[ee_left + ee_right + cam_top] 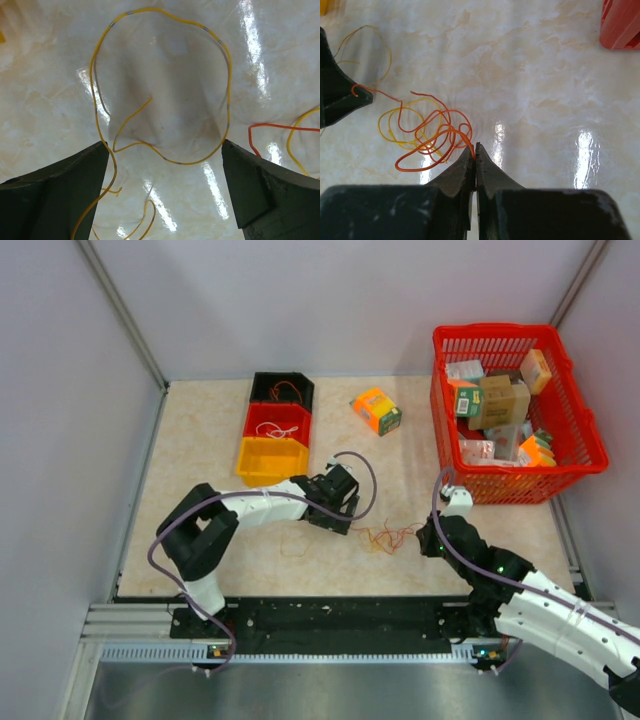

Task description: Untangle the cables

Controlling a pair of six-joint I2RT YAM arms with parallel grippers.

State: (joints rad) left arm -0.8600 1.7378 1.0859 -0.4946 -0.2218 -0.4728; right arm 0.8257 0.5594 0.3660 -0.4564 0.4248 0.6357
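The cables (385, 537) lie as a small orange and yellow clump on the table between my two grippers. My left gripper (335, 515) is open and empty, hovering low over a yellow cable loop (227, 90) that lies on the table between its fingers (55, 200). An orange cable (270, 126) shows at the right edge of that view. My right gripper (475, 150) is shut on an orange cable at the clump's right side (430, 130). It also shows in the top view (428, 540).
Three stacked bins stand at the back: black (281, 390) with an orange wire, red (277, 422) with a white wire, yellow (270, 458). An orange box (376, 410) lies at the back centre. A red basket (575, 430) of boxes stands on the right.
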